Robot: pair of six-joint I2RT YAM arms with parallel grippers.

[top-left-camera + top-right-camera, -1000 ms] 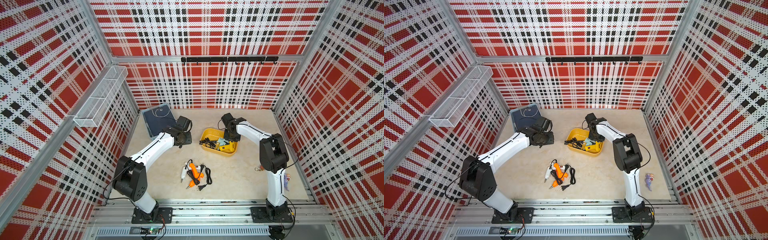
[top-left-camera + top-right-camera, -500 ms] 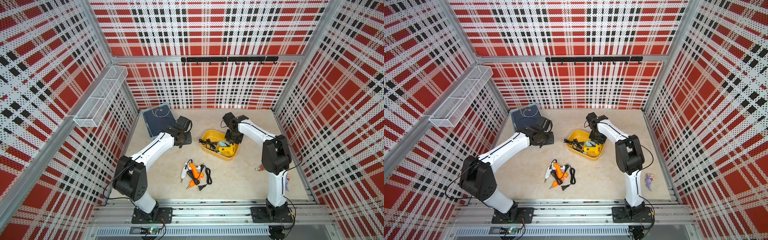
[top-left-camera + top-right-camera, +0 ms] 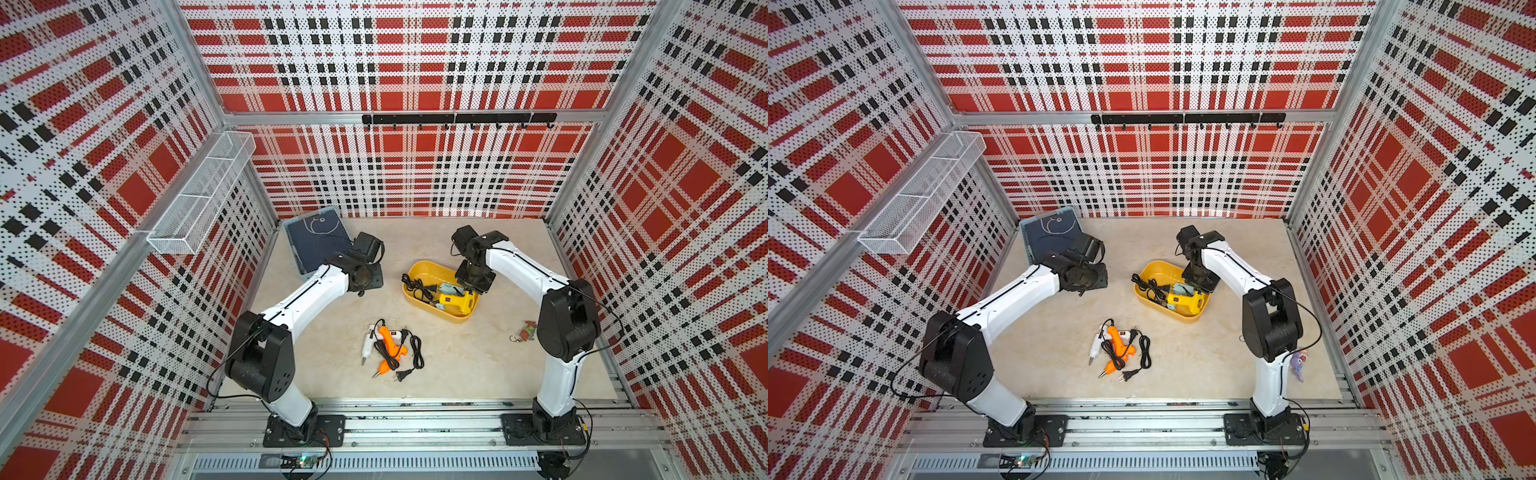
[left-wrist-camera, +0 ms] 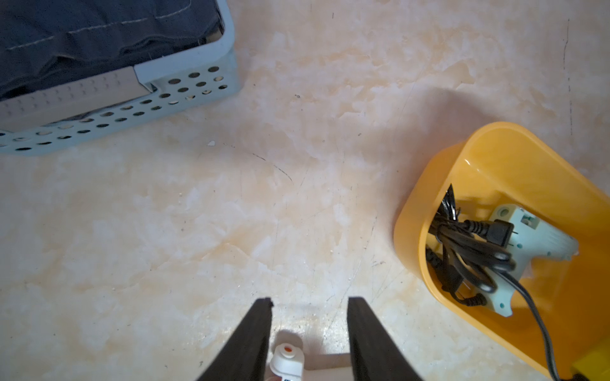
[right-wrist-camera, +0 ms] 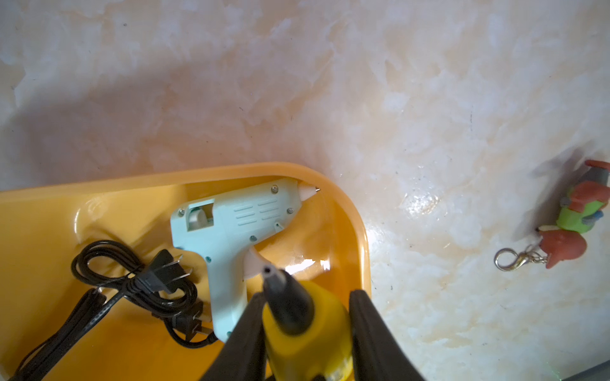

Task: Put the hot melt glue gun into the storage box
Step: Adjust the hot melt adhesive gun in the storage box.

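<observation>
The yellow storage box (image 3: pixel 424 268) (image 3: pixel 1158 270) sits right of centre on the table. A pale mint glue gun (image 5: pixel 237 217) (image 4: pixel 534 237) and coiled black cords lie in it. My right gripper (image 5: pixel 308 293) (image 3: pixel 473 280) hangs over the box's right end, shut on a yellow glue gun (image 5: pixel 307 326) (image 3: pixel 455 300) with a black nozzle. The left gripper (image 4: pixel 309 301) (image 3: pixel 365 276) stands open over bare table left of the box. A small white part with an orange dot shows low between its fingers. An orange glue gun (image 3: pixel 388 338) and a white one (image 3: pixel 366 345) lie tangled in cord near the front.
A pale blue perforated basket (image 3: pixel 316 243) (image 4: pixel 185 89) with dark cloth stands at the back left, close to the left gripper. A white wire rack (image 3: pixel 199 199) hangs on the left wall. A small keychain figure (image 5: pixel 574 214) (image 3: pixel 525 330) lies by the right arm.
The right gripper has shifted slightly toward the front right over the box, still with the yellow glue gun. The left arm has not moved.
</observation>
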